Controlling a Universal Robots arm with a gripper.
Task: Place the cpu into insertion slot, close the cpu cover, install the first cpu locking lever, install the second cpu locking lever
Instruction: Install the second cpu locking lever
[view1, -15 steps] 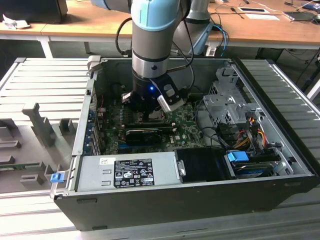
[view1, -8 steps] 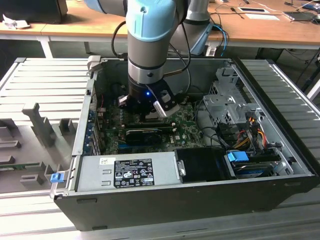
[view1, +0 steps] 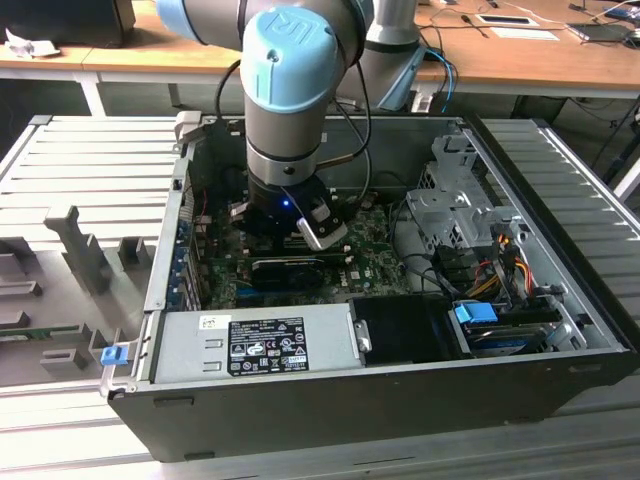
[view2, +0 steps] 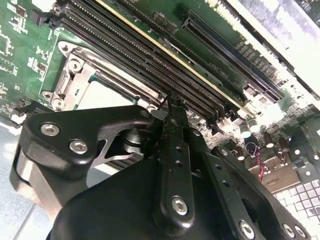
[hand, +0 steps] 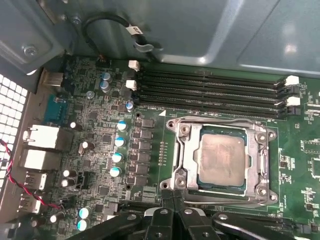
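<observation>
Now pressed together with no gap between them and nothing held, the jaws of the gripper (hand: 172, 197) hang at the near edge of the insertion slot (hand: 222, 157), tips just over the rim of the cpu cover (hand: 181, 165), as the first wrist view shows. In the second wrist view the same black gripper (view2: 172, 112) points down beside the slot's corner, close to the long memory slots (view2: 150, 60) that run along one side of it.

The cpu (hand: 221, 159) already sits in the slot, its grey metal face showing through the cover's square window. The cover lies flat over it, framing the chip on all four sides. Whether either locking lever is hooked down cannot be told from these pictures; a thin bar at the slot's near edge is partly hidden by the gripper.

Around the slot spreads the green motherboard (hand: 125, 100), with rows of capacitors (hand: 120, 142) toward its rear-port edge. In the exterior view the arm (view1: 295, 110) reaches straight down into the open computer case (view1: 560, 330), the power supply (view1: 255, 345) along the case's front edge and the drive cage (view1: 450, 200) toward the exterior view's right.

The risk from here is probably a slip: the shut tips work close to a thin metal frame, and a push landing off the lever could skate onto the board, scrape the cover, or bear down on the chip and the slot's fine pins. The neighbouring memory slots leave little room for sideways error.
</observation>
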